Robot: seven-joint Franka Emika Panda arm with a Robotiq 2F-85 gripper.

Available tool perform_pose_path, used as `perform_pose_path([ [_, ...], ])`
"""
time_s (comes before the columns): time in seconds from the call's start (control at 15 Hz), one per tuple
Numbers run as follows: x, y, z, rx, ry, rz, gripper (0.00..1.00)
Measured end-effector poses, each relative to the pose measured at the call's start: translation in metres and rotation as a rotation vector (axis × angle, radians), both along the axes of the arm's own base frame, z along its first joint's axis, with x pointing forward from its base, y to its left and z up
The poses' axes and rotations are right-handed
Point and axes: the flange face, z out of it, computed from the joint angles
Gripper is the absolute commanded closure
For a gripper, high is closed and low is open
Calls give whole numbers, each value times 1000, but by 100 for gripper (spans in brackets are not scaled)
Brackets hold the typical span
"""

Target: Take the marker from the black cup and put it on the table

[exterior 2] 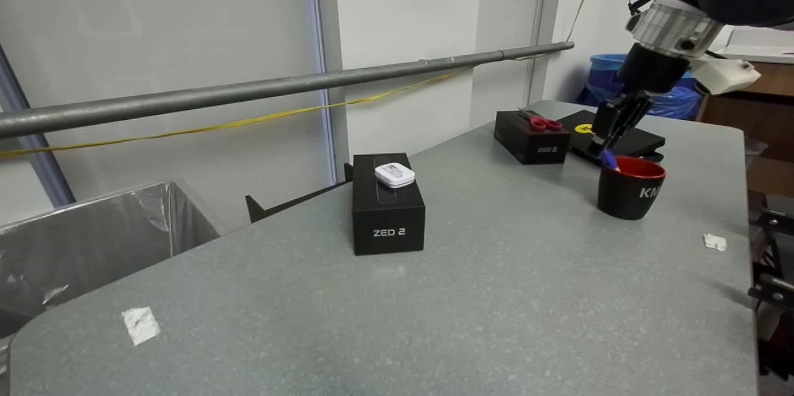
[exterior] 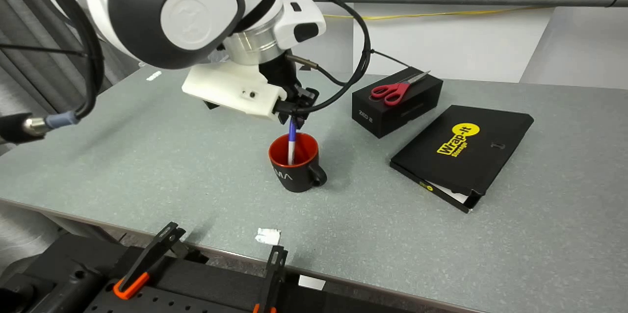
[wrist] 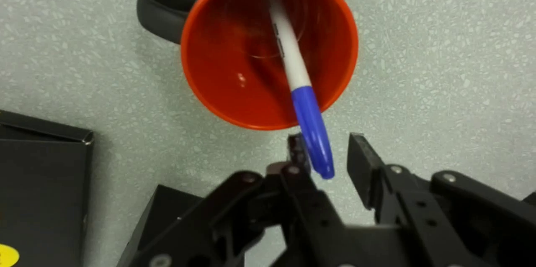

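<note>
End effector [wrist: 326, 145] angled down near the rim of the black cup [exterior: 294, 183], with fingers [wrist: 363, 170] apart. In the wrist view, between the fingers: blue cap of the marker [wrist: 300, 80], just beside one finger and at a clear gap from its opposite; contact on the nearer side not discernible. Finger spacing legible from the wrist view alone; in an exterior view, upper end of the cap obscured at the fingertips. Marker tilted inside the cup, with white barrel slanting down across the red interior and blue cap projecting past the rim. Cup upright on the table [exterior 2: 384, 321], well in from both long edges; handle in the wrist view and an exterior view only. Toward the long edge beside the metal pipe [exterior 2: 310, 81]: black box [exterior: 409, 109], with red-handled scissors [exterior: 401, 88] on top. Beside that box, flat black case [exterior: 461, 156], with yellow lettering readable in an exterior view; in the wrist view, only a portion with part of a yellow spot. Beyond the case, short edge of the table near a blue-lined bin [exterior 2: 603, 81], in an exterior view only. Farther along the pipe-side edge, in an exterior view: second black box [exterior 2: 388, 222], with small white case [exterior 2: 395, 175] on top. At the rounded corner near the plastic-lined tub [exterior 2: 105, 244], white scrap [exterior 2: 141, 326]. Near the opposite long edge, the one with black clamps [exterior: 149, 258], second white scrap [exterior: 268, 236], in both exterior views.
</note>
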Motion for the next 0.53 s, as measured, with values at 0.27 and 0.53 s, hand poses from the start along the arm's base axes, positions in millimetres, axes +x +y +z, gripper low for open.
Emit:
perform_pose_path([
  [0.27,0,-5,6,15,-19,-29,98],
  [0.53,-3,-12,12,21,-38,-42,98],
])
